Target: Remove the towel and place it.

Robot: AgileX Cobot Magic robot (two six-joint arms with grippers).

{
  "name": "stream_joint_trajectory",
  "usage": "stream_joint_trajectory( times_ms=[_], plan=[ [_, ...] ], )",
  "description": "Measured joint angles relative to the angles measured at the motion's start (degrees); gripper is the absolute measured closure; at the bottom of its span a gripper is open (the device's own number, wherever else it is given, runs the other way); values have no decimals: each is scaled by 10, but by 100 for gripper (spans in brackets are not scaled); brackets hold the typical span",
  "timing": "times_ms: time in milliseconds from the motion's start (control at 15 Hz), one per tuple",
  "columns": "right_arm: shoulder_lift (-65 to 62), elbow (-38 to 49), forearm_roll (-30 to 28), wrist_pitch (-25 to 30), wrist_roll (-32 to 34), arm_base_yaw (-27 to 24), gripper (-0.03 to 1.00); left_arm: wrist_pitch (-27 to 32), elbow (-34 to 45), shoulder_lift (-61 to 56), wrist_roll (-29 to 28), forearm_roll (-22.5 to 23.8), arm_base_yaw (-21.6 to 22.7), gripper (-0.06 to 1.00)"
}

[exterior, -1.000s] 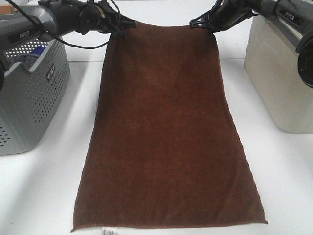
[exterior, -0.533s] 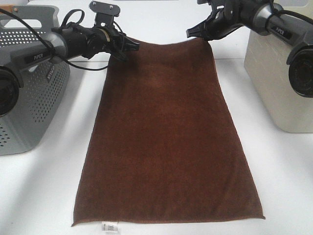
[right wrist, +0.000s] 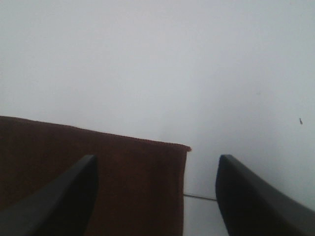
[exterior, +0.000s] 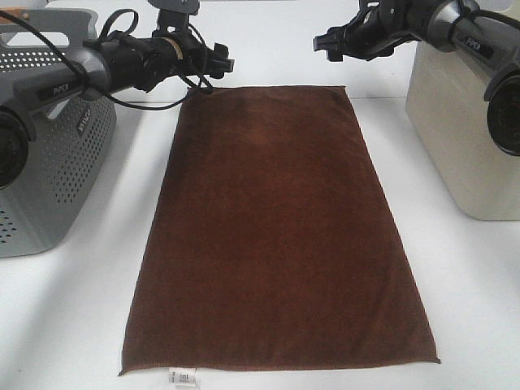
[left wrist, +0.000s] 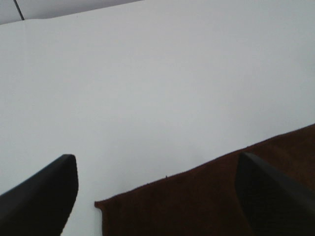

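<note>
The dark brown towel lies flat and spread out on the white table, its small white tag at the near left corner. My left gripper is open and empty, just above and behind the towel's far left corner. My right gripper is open and empty, above and behind the far right corner. In each wrist view the two dark fingers stand wide apart with the towel's far edge below them.
A grey perforated basket stands at the left of the table. A beige bin stands at the right. White tabletop lies to either side of the towel.
Both grippers have let go of the towel's far corners and lifted off. The far edge has dropped flat onto the table.
</note>
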Motion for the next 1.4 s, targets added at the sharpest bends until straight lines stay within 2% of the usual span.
stream_joint_trajectory(
  times_ms=[200, 400, 600, 867, 933, 1267, 1400],
  plan=[
    [-46, 0, 40, 22, -3, 0, 32, 30, 0, -50, 0, -9, 0, 12],
    [-92, 0, 72, 91, -21, 1, 32, 143, 0, -103, -1, -22, -2, 12],
    [-152, 0, 79, 211, -30, 10, 32, 289, 0, -174, 5, -37, -9, 12],
    [-230, 0, 80, 378, -31, 15, 32, 454, 0, -272, 58, -43, -26, 12],
    [-249, 0, 80, 400, -32, 15, 32, 490, 0, -292, 70, -46, -26, 12],
    [-309, 1, 93, 411, -27, 15, 32, 656, -1, -354, 80, -49, -26, 12],
    [-343, 23, 94, 411, -21, 15, 32, 675, -1, -356, 99, -49, -26, 12]
  ],
)
